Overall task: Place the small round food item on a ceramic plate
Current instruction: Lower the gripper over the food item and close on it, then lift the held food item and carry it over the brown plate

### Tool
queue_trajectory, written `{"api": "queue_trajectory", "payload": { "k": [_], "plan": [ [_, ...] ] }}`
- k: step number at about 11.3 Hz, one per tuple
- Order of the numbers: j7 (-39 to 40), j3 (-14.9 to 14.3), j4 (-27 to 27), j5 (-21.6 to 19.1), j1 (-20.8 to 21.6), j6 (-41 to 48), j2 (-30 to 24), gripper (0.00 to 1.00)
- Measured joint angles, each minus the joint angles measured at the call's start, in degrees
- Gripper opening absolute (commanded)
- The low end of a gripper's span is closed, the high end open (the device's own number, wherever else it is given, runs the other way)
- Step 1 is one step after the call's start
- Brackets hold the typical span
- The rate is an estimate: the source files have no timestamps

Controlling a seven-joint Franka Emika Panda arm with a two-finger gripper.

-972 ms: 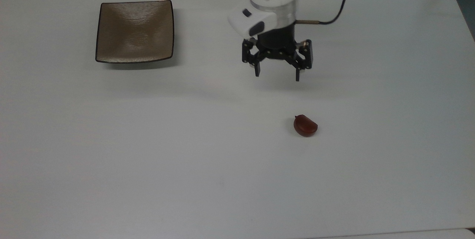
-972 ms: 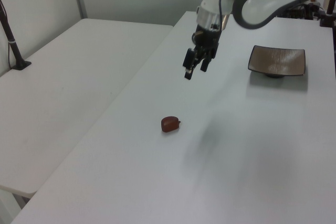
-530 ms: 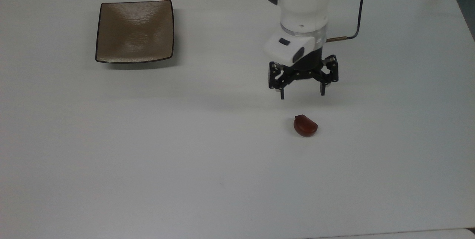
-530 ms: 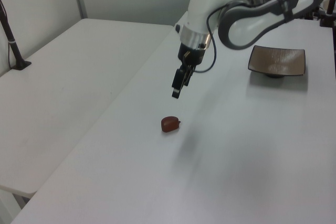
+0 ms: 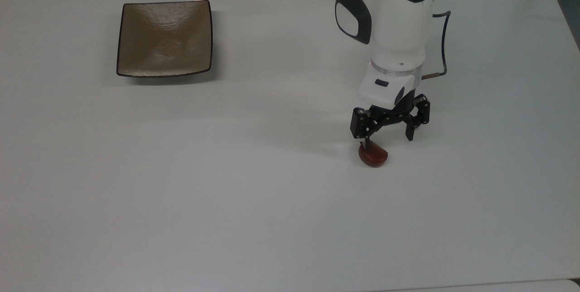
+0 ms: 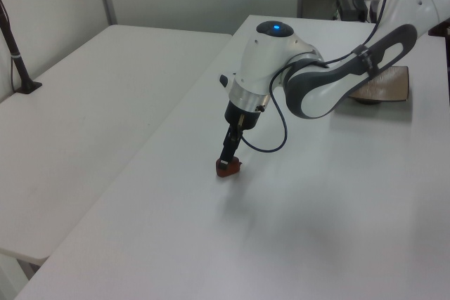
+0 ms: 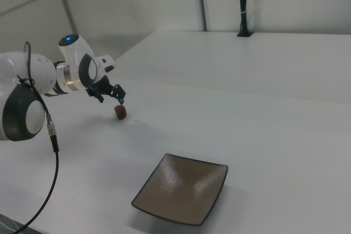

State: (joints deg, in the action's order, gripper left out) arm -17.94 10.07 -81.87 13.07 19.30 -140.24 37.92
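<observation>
The small round food item [image 5: 374, 157] is a glossy dark reddish-brown lump lying on the white table [image 5: 253, 201] right of the middle in the top view. My gripper [image 5: 388, 142] hangs open just over it, pointing down; one fingertip [image 5: 367, 146] overlaps the item's upper left edge and the other stands off to its upper right. From the left view the gripper [image 6: 230, 154] sits right above the item [image 6: 228, 168]. The square brown-grey ceramic plate [image 5: 164, 38] rests bare at the top view's upper left, far from both. In the right view the item [image 7: 120, 112] lies beyond the plate [image 7: 181, 188].
The white arm [image 6: 309, 82] reaches across the table and covers part of the plate [image 6: 392, 88] in the left view. A black cable [image 5: 442, 33] loops beside the wrist. A second white table [image 6: 91, 96] adjoins on the left view's left.
The arm has swung toward the top view's lower right and come down, bringing the open gripper from mid-table to just over the food item. Item and plate have stayed put.
</observation>
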Motion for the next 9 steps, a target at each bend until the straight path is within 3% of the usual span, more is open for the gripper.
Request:
{"api": "queue_trajectory", "payload": {
  "k": [5, 6, 8, 9],
  "plan": [
    [0.0, -0.2, 3.1, 3.3, -0.4, -0.8, 4.2, 1.00],
    [0.1, -0.2, 3.2, 4.0, -0.4, -1.0, 4.8, 0.95],
    [0.1, -0.2, 3.3, 5.6, -0.4, -1.1, 5.8, 0.46],
    [0.2, -0.2, 3.3, 7.0, -0.4, -1.1, 6.0, 0.31]
  ]
}}
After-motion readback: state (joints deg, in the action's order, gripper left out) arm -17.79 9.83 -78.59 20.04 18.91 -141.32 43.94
